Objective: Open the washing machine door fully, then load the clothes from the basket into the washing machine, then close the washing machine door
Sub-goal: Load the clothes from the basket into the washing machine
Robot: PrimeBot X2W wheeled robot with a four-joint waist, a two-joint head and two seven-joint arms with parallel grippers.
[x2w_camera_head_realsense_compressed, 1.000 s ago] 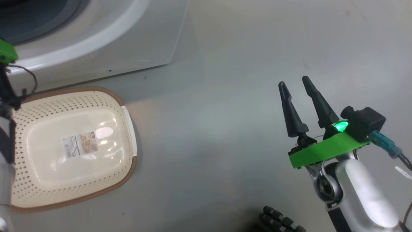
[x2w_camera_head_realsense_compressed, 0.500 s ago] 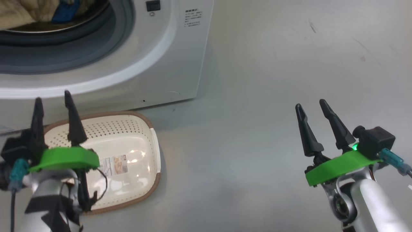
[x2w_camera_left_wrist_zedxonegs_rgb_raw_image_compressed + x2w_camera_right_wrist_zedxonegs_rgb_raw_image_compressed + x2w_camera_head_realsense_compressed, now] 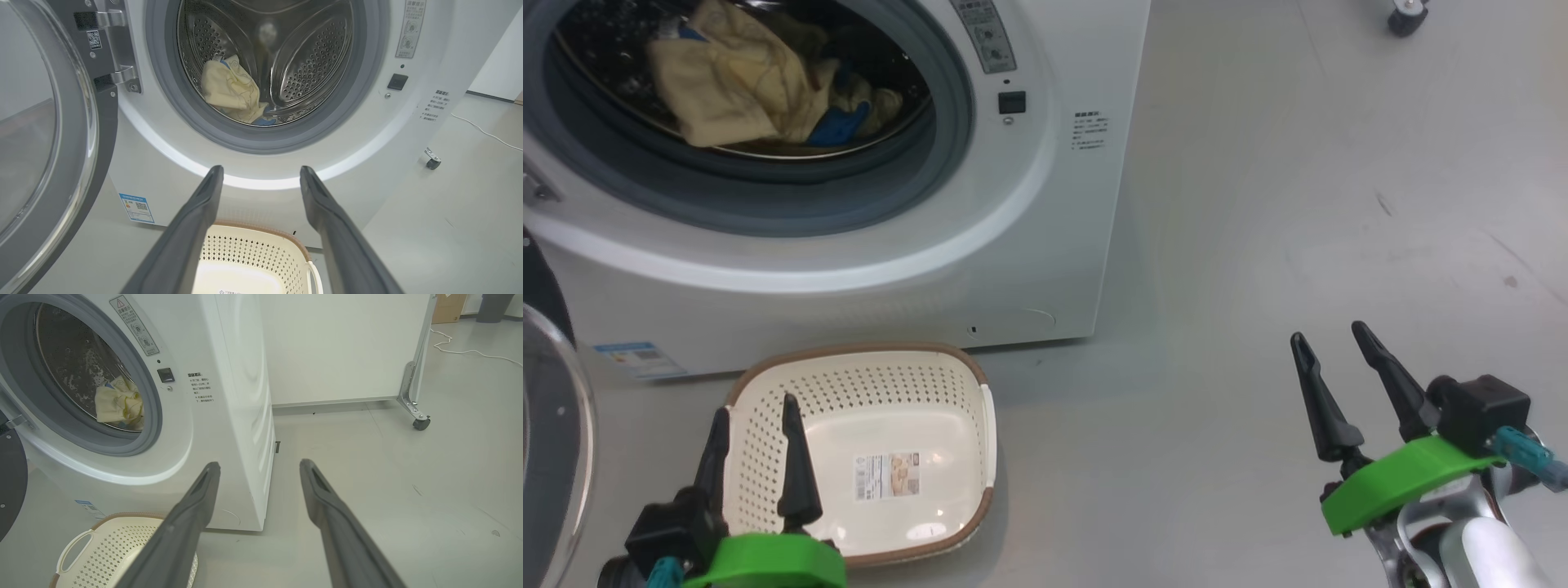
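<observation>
Both left gripper (image 3: 754, 408) and right gripper (image 3: 1329, 333) are spread, empty; clothes (image 3: 727, 90) loaded, basket (image 3: 849, 349) emptied; washing machine door (image 3: 106, 134) is to be pushed shut.

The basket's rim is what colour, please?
Brown, edging the cream basket; the head view shows it best.

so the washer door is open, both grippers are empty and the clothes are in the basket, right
Not quite. The clothes lie inside the washing machine, not in the basket, which holds nothing; the head view shows this. The rest stands: the washing machine door is open, and the left gripper and right gripper are empty.
</observation>
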